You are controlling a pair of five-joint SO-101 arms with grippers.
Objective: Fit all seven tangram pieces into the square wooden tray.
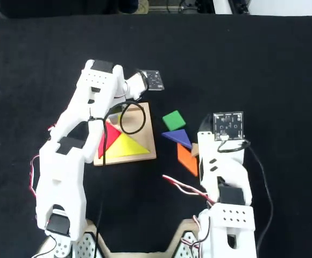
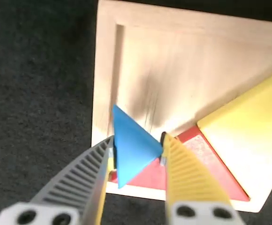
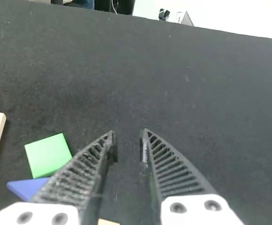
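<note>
High view: square wooden tray (image 1: 145, 155) on black worktop (image 1: 274, 64), left arm over it. Red triangle (image 1: 106, 138) and yellow triangle (image 1: 128, 146) sit inside. Green square (image 1: 174, 120), dark blue triangle (image 1: 178, 137) and orange parallelogram (image 1: 187, 160) lie loose beside the tray, near the right arm. Left wrist view: left jaws clenched on a light blue triangle (image 2: 132, 150), pinched by its edges. It hangs over the tray's corner by the red piece; contact with the floor unclear, and much of the floor is bare. Pieces look thin, stiff, light and smooth-painted, likely to pivot or slip. Best gripped across opposite edges near mid-body. Right wrist view: right jaws slightly parted, holding nothing, over the worktop beyond the green square.
</note>
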